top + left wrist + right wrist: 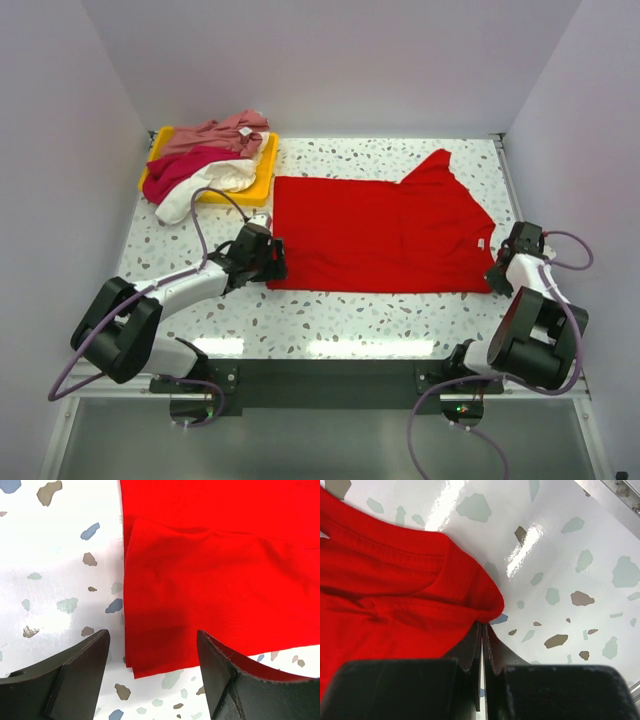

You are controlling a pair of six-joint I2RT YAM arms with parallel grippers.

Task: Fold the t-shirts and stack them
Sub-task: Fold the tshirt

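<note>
The bright red t-shirt (380,235) lies spread flat mid-table, one sleeve pointing to the back right. My left gripper (262,258) hovers open over its near-left corner; in the left wrist view that folded corner (150,650) lies between the spread fingers of the gripper (152,635). My right gripper (500,272) is at the shirt's near-right edge. In the right wrist view the gripper (482,626) is shut, with the red hem (475,592) bunched at its tips. The dusty pink (215,135), crimson (180,170) and cream (200,195) t-shirts lie crumpled at the back left.
A shallow yellow tray (265,170) under the crumpled pile stands at the back left, close to the red shirt's far-left corner. White walls close in the table on three sides. A metal rail (510,190) runs along the right edge.
</note>
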